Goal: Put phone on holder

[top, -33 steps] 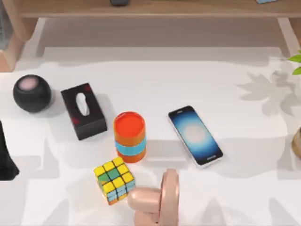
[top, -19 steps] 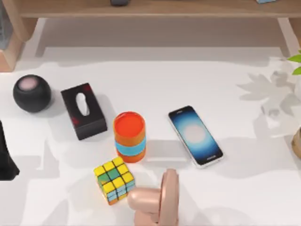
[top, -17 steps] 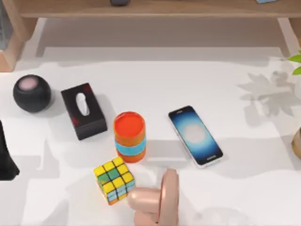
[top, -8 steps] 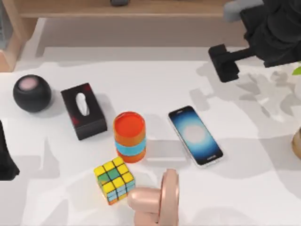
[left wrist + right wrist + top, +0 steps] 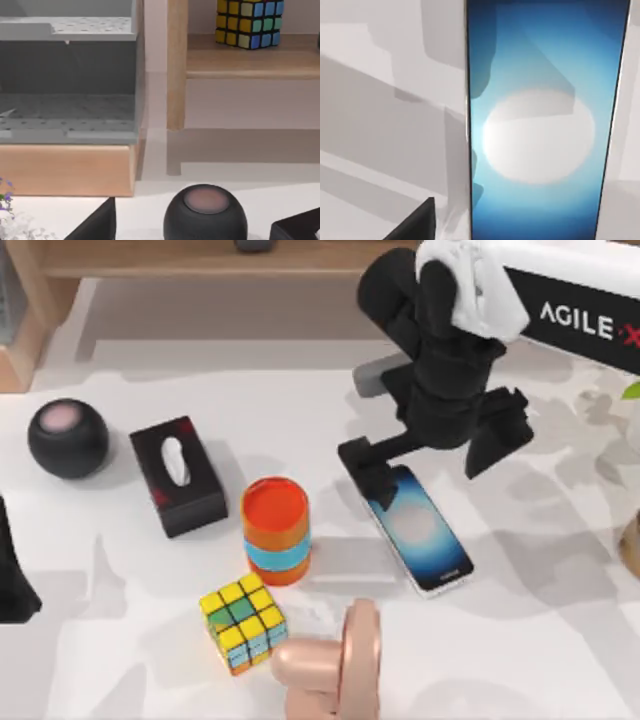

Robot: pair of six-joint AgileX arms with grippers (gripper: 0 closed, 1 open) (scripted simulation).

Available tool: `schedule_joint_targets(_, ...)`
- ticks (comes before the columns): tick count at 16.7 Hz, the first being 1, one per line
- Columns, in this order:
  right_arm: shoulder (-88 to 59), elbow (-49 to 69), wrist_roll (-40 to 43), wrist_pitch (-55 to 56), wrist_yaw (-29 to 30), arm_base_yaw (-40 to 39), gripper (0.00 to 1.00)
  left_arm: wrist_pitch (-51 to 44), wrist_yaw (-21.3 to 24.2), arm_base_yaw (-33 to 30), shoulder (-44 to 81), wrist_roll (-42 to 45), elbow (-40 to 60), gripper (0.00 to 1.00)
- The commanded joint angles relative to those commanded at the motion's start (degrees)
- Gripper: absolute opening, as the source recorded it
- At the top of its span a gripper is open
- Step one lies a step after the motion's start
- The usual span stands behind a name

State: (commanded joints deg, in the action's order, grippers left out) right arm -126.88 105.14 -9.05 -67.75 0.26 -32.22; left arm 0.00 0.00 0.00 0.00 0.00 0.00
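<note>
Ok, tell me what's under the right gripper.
The right gripper, fingers spread open, hangs over the far end of the phone, which lies flat on the white table. One finger covers the phone's far corner.

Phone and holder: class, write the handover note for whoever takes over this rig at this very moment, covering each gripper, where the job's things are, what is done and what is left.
Right gripper: open, fingers spread, poised above the far end of the phone; nothing held.
Left arm: parked at the table's left edge.
Phone: flat on the table, screen up, right of the orange cup.
Holder: pink, at the near edge beside the colour cube; nothing on it.
Done: approach only.
Left: grasp the phone, lift it, set it on the holder.
</note>
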Motion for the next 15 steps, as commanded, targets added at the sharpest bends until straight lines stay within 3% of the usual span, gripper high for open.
schedule_joint_targets(8,-1.01,-0.34,-0.1,0.84,-0.08,-0.17,1.0,0.0,0.0,0.0,0.0,0.0,0.0,1.0)
schedule_joint_targets(15,-5.23,-8.11,0.04,12.77,0.0,0.01,1.0,0.0,0.0,0.0,0.0,0.0,0.0,1.0)
